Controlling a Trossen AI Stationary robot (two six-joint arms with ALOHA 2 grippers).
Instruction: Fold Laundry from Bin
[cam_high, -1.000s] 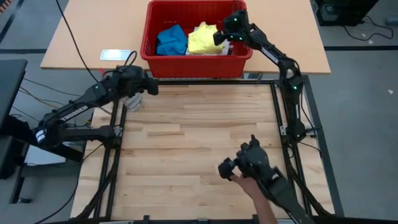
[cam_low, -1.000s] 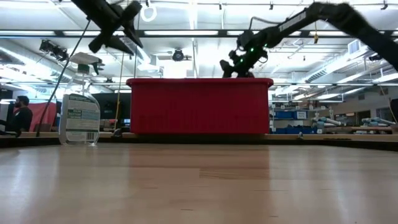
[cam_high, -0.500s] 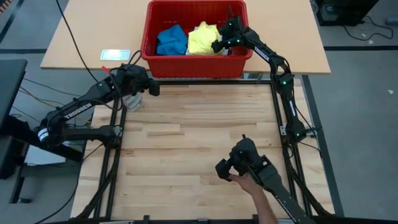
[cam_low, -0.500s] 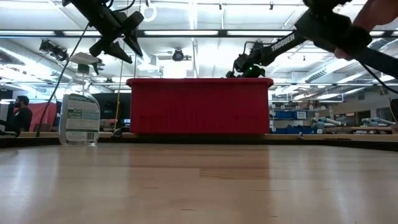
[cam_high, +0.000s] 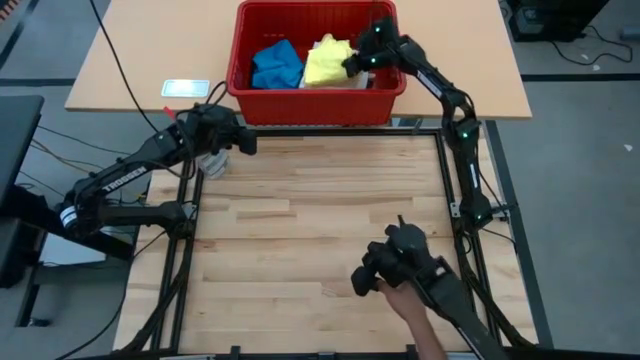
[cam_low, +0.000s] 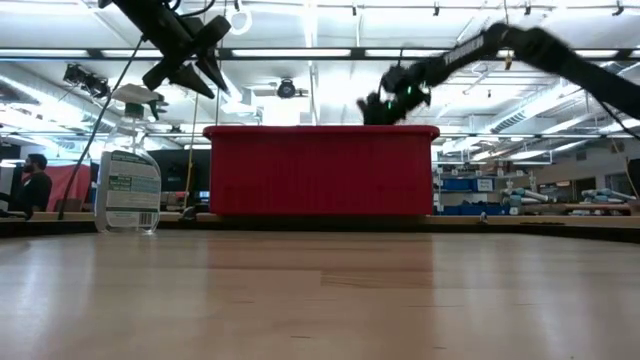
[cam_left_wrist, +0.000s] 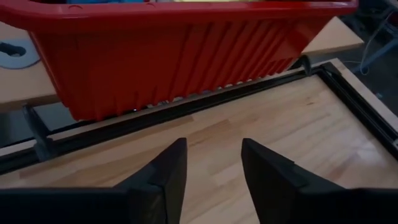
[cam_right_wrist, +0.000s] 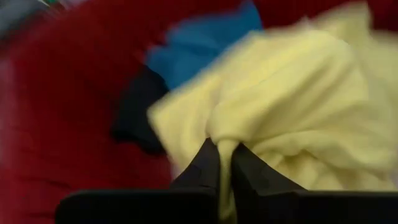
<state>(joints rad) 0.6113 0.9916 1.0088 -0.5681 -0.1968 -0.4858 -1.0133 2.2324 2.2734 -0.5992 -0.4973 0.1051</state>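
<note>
We see the right gripper (cam_high: 352, 62) inside the red bin (cam_high: 392, 88), its fingers pinched onto a fold of the yellow T-shirt (cam_right_wrist: 292, 106), which lies beside the blue piece (cam_high: 276, 63). The bin sits at the tan table's (cam_high: 150, 50) near edge. The left gripper (cam_left_wrist: 212, 171) hovers with fingers parted, just outside the bin's front left corner.

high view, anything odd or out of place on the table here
Yes: a person's hand reaches in over the near edge of the wooden table, gripping a dark handheld arm device. Otherwise nothing stands out: the laundry sits in the red bin, where the right gripper pinches the yellow T-shirt.
</note>
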